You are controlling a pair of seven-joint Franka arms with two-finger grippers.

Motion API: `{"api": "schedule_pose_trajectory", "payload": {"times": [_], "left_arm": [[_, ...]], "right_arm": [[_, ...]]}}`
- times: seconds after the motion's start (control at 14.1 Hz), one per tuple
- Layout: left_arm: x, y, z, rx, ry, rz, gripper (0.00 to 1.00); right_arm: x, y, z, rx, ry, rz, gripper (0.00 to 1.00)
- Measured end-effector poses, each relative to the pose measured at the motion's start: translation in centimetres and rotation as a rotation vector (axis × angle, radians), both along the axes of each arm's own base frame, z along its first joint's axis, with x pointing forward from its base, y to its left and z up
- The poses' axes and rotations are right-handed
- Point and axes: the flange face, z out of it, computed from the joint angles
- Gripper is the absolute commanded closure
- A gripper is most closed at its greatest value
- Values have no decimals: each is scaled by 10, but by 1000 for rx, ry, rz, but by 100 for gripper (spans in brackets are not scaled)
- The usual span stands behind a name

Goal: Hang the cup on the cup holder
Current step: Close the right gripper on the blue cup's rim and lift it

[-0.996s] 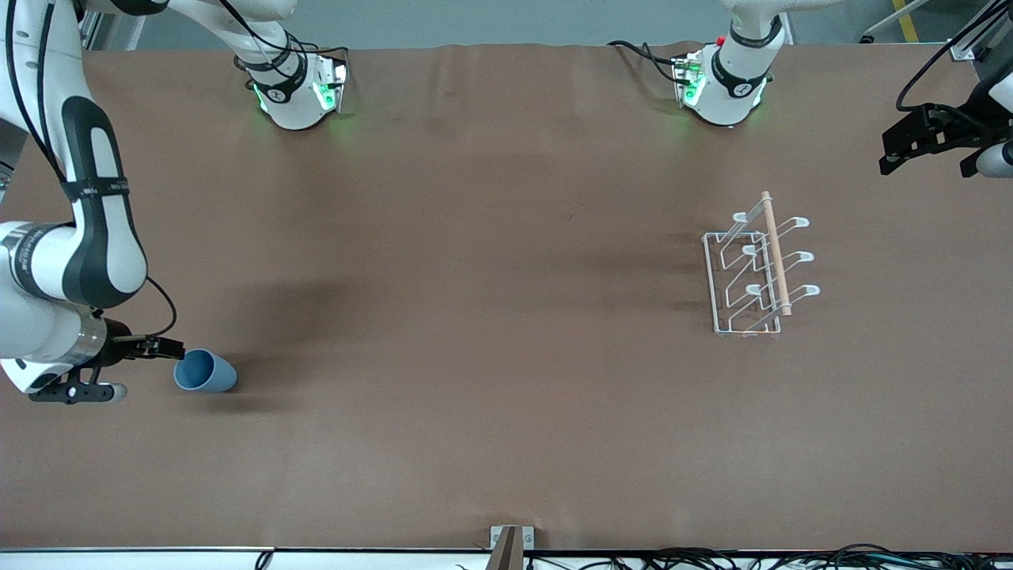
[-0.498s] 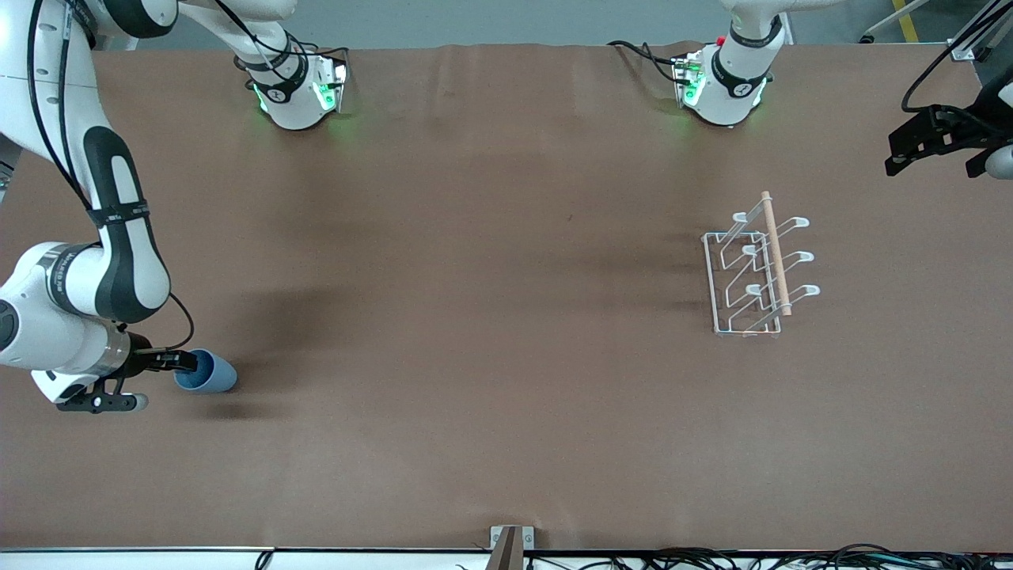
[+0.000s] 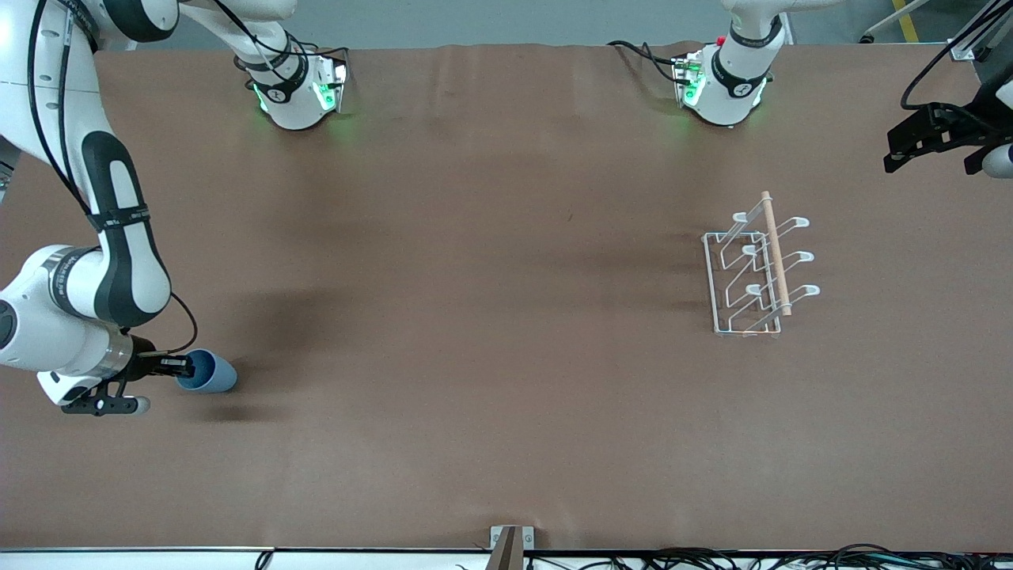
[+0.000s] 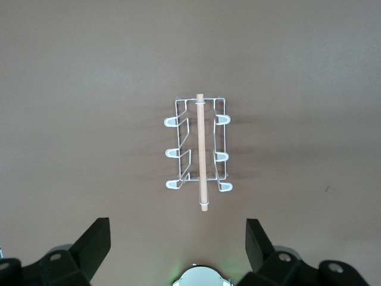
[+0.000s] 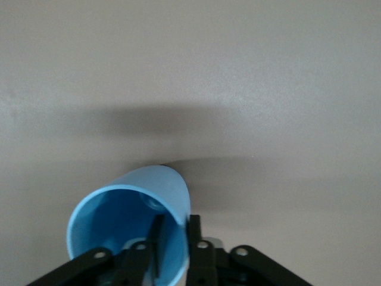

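One second has brought my right gripper (image 3: pixel 180 366) onto the cup (image 3: pixel 209 374), fingers pinching its rim at the bench's right-arm end, ready to lift; my open left gripper (image 4: pixel 177 238) waits above the cup holder (image 3: pixel 756 265), three o'clock of the cup.

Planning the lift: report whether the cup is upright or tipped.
Upright: the cup stands on its base, mouth toward the right end effector, which straddles its rim.
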Motion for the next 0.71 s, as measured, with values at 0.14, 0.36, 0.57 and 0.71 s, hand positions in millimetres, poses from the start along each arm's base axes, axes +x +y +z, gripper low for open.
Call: {"api": "schedule_pose_trajectory", "payload": {"times": [0.14,0.36,0.57,0.71], "left_arm": [[0,0,0,0,1,-1,0],[0,-1,0,0,1,-3,0],[0,-2,0,0,1,-5,0],[0,-2,0,0,1,-4,0]], "right_arm": [[-1,-5,-1,0,-2,11,98],[-3,-6,-2,5,13,15,99],[-8,0,11,24,75,28,100],[-13,20,44,45,116,58,100]]}}
